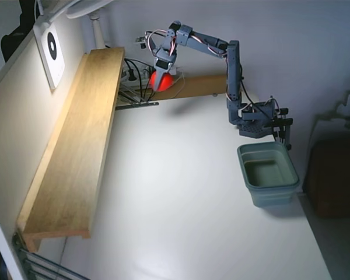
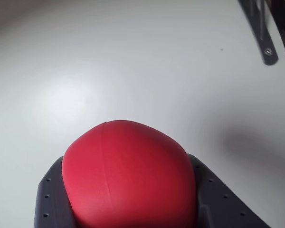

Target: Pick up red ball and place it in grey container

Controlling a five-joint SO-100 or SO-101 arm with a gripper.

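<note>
The red ball [image 2: 128, 178] fills the lower middle of the wrist view, squeezed between two dark grey fingers [image 2: 50, 199] of my gripper [image 2: 128, 209]. In the fixed view the gripper [image 1: 161, 81] hangs at the far top of the white table with the red ball [image 1: 162, 80] glowing between its jaws, lifted above the surface. The grey container [image 1: 268, 174] sits open and empty at the right, just in front of the arm's base, well away from the gripper.
A long wooden shelf [image 1: 76, 146] runs along the left wall. Cables [image 1: 134, 79] and a second wooden board [image 1: 198, 86] lie at the back near the gripper. A dark metal strip [image 2: 259, 28] shows top right in the wrist view.
</note>
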